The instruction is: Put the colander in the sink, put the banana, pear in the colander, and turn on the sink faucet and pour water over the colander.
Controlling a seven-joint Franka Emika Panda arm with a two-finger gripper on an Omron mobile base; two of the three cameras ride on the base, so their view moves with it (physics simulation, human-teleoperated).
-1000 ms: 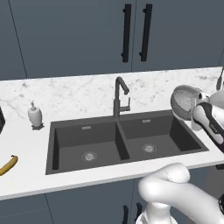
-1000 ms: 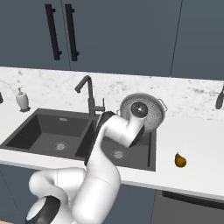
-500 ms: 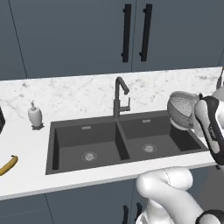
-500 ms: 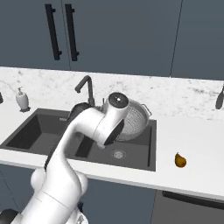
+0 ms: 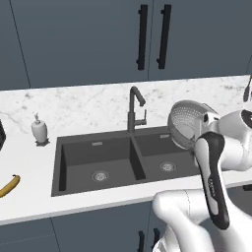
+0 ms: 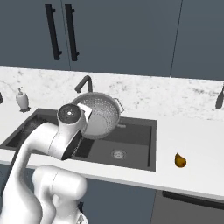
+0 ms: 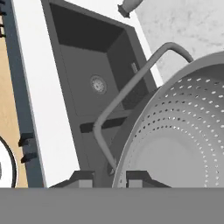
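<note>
My gripper (image 7: 111,177) is shut on the rim of the colander (image 7: 188,135), a perforated silver bowl. It hangs tilted on its side in the air over the right basin of the dark double sink (image 5: 78,162), its pale inside (image 6: 100,116) facing the right base camera. The colander (image 5: 189,123) is just right of the tall dark sink faucet (image 5: 134,110), whose spout (image 7: 131,87) is to the left of the bowl. The banana (image 5: 10,186) lies on the white counter left of the sink. Right of the sink, near the counter's front edge, sits the pear (image 6: 180,160).
A white soap dispenser (image 5: 39,130) stands on the marble counter behind the sink's left corner. A dark upright object (image 6: 220,98) stands at the far right of the counter. Dark cabinet doors with black handles (image 5: 152,37) rise behind. My arm (image 5: 211,172) crosses the sink's right front.
The colander has been carried left from beside the sink's right edge to above the right basin, close to the faucet, and the arm swung with it.
</note>
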